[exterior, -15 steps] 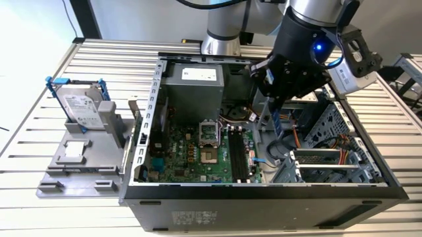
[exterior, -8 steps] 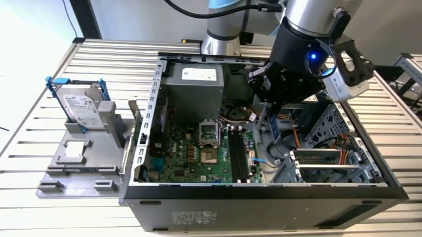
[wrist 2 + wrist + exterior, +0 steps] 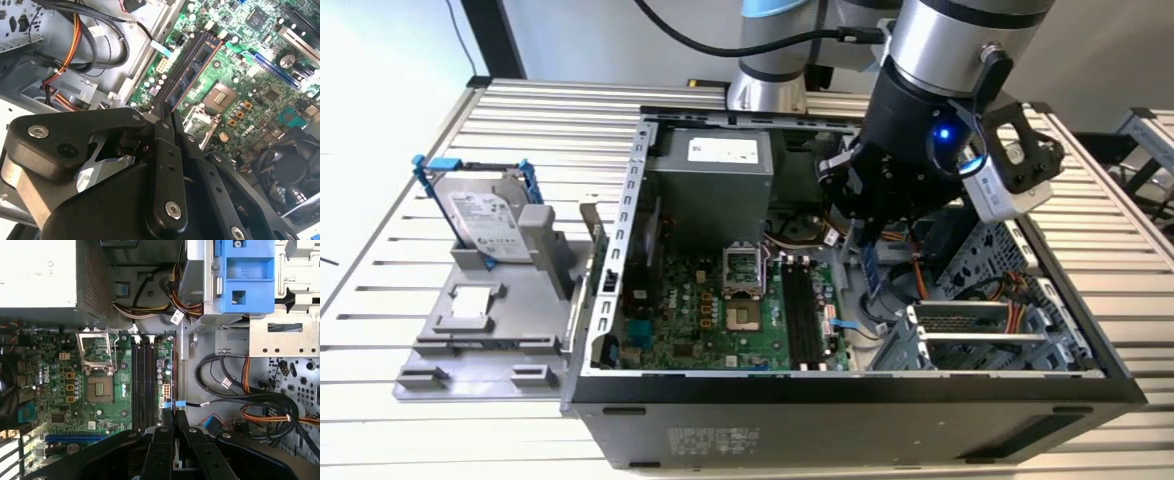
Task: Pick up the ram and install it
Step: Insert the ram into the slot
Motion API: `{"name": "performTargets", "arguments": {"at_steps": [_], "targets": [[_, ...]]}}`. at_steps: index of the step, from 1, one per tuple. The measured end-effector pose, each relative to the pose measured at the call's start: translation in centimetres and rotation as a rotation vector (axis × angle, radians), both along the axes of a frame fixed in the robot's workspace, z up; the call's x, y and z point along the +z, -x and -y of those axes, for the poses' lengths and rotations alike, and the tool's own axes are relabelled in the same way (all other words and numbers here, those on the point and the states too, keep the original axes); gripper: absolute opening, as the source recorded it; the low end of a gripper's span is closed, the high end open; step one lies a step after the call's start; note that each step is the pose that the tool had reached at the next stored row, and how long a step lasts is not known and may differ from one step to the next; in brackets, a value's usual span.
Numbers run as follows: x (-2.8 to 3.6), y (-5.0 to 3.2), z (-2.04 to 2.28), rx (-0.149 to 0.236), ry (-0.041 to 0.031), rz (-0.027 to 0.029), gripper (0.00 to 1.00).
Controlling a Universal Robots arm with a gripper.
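Note:
The ram (image 3: 192, 67) is a long, thin, dark stick with chips along it. My gripper (image 3: 167, 117) is shut on one end of it. In the exterior view the gripper (image 3: 870, 245) is inside the open computer case. There the ram (image 3: 869, 272) hangs down from it, just to the exterior view's right of the black memory slots (image 3: 803, 315). In the first wrist view my fingertips (image 3: 163, 432) sit close together beside the slots (image 3: 143, 385). The CPU socket (image 3: 98, 387) lies on the far side of the slots.
A hard drive in a blue-handled frame (image 3: 487, 215) and a small silver chip (image 3: 474, 300) sit on a grey stand at the exterior view's left. The power supply (image 3: 714, 165), cable bundles (image 3: 240, 390), a blue bracket (image 3: 247, 275) and the metal drive cage (image 3: 987, 290) crowd the case.

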State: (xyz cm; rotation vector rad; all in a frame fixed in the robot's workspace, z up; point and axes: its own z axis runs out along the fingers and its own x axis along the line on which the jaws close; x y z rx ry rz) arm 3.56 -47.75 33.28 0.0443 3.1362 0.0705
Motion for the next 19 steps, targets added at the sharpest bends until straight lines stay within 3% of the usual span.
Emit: {"name": "performTargets", "arguments": {"at_steps": [12,19], "targets": [[-0.25,0.05,-0.02,0.000,-0.0020,-0.0013,0.00],[-1.24,0.25,-0.04,0.000,-0.0018,-0.0016,0.00]]}}
